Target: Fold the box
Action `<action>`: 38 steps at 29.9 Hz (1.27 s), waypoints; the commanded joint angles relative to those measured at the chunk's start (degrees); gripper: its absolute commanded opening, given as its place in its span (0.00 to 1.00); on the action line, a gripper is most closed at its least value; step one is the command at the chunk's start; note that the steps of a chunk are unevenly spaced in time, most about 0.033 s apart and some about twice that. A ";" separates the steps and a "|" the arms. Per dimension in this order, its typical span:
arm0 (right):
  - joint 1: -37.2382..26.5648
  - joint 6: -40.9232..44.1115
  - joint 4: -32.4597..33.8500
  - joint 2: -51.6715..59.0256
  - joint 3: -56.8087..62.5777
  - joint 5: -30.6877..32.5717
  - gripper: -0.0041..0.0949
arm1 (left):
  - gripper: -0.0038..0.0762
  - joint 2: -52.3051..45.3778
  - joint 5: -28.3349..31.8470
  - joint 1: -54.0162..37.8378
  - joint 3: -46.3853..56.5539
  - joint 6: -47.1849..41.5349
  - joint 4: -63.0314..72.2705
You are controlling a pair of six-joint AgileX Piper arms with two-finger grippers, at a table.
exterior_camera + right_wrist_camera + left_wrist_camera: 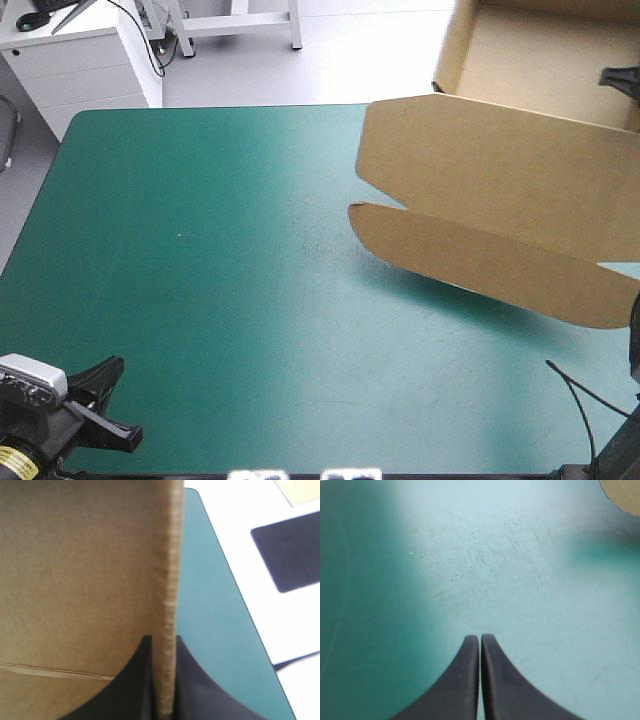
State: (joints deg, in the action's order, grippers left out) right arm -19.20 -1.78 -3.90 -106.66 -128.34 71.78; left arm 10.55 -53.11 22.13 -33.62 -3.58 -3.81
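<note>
The brown box [500,190] hangs tilted over the table's right half, a cut sheet with a long rounded flap [480,260] toward the front and raised walls on its far part [540,50]. In the right wrist view my right gripper [164,640] is shut on the box, an edge of the board [170,580] running up between the black fingers and a broad panel [75,570] beside it. My left gripper [105,378] is shut and empty at the near left corner, low over the teal-green cover [480,637]. A rounded corner of the box [622,495] shows far ahead of it.
The teal-green cover [220,280] stretches bare from the left gripper to the box. A white drawer cabinet [80,60] stands beyond the far left corner. The table's right edge [235,605] runs close beside the right gripper.
</note>
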 commanded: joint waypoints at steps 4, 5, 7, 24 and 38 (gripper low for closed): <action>-7.60 -4.78 -1.12 1.09 9.60 -0.35 0.02 | 0.04 0.96 4.27 0.24 -1.18 -0.35 0.52; -8.20 -5.54 -1.12 0.48 11.66 -0.35 0.02 | 0.04 0.96 4.27 0.24 -1.18 -0.35 0.52; -8.65 -7.04 -1.12 -0.49 15.24 -0.88 0.02 | 0.04 0.96 4.27 0.24 -1.18 -0.35 0.52; -8.75 -9.38 -3.95 -3.27 20.55 -0.26 0.42 | 0.04 0.96 4.30 0.24 -1.18 -0.35 0.42; -7.27 -12.75 -20.35 20.02 23.71 -0.26 0.75 | 0.04 0.96 4.19 0.24 -1.18 -0.44 -0.01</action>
State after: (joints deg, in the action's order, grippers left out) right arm -27.59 -11.10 -15.01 -95.84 -105.61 71.05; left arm 10.55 -53.11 22.13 -33.42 -3.60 -3.56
